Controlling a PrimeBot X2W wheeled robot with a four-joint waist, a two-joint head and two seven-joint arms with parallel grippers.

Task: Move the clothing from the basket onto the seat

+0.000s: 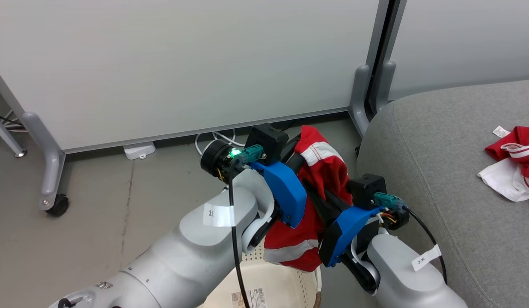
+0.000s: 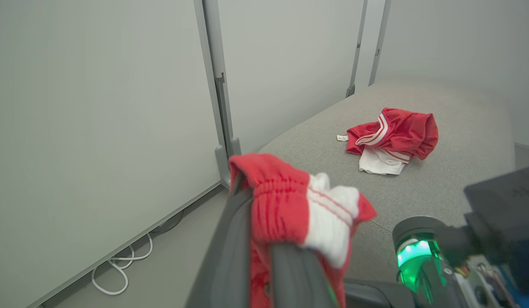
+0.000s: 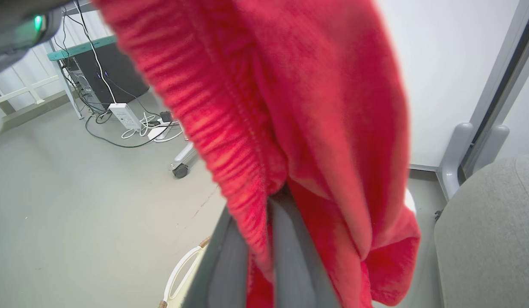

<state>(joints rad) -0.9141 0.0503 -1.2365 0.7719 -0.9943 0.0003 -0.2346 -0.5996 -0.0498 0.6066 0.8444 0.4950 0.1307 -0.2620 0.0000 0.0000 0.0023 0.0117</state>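
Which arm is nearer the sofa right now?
Right. The right arm sits beside the sofa edge; the left arm is across the held red garment, farther out.

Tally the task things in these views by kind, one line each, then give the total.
Red garments: 2, the lifted garment and the lying garment
Basket: 1
Sofa: 1
Total: 4
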